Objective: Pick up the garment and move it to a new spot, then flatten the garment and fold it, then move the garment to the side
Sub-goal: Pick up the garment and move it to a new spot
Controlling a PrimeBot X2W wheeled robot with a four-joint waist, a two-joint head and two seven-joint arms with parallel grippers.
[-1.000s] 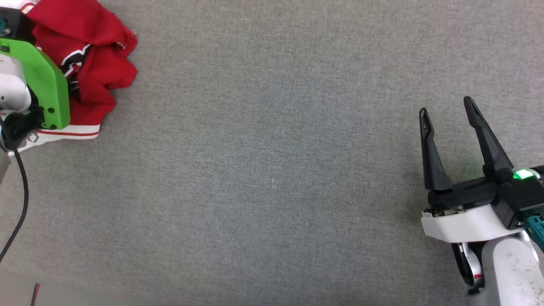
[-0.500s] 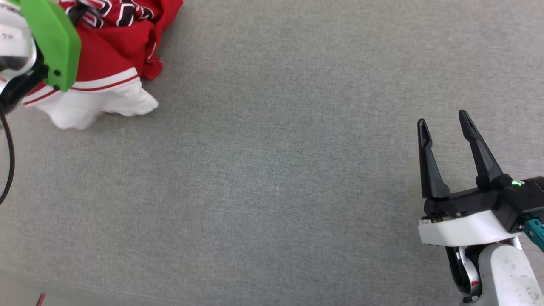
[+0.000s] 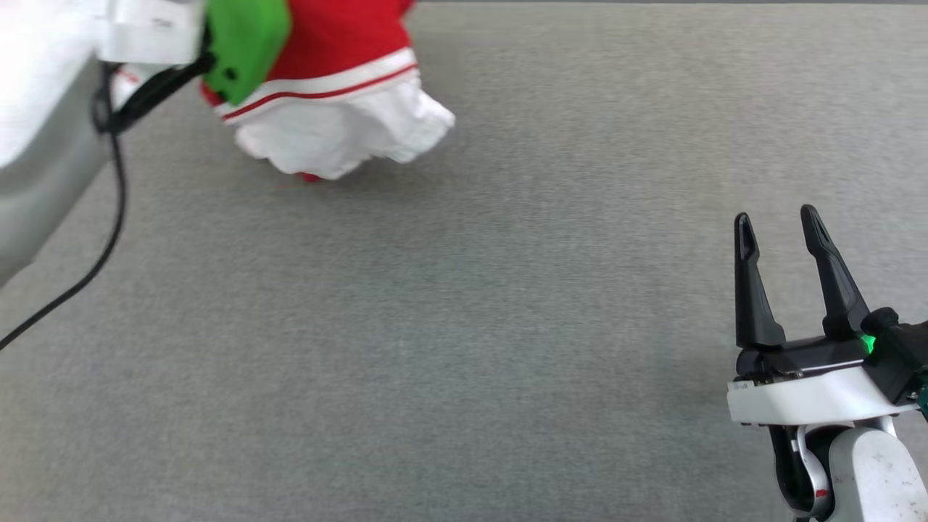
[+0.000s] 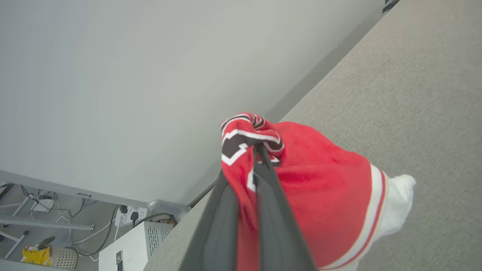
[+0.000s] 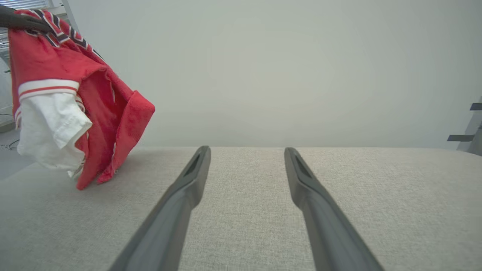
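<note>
Grey fabric surface (image 3: pixel 464 326), plain pale wall (image 5: pixel 263 75), white vented box (image 4: pixel 139 241), plugged sockets with cables (image 4: pixel 128 215)

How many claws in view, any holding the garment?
2. Left claw, raised at far left, shut on the garment; right claw, lower right of head view, open and empty.

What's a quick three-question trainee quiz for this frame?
1. True or false: the right jaws stand open and empty.
2. Which holds the bunched garment up? A left jaws; B right jaws; C both.
3. Fill in: the sleeve hanging below the striped trim is ____.
Key: 1 true; 2 A; 3 white.
</note>
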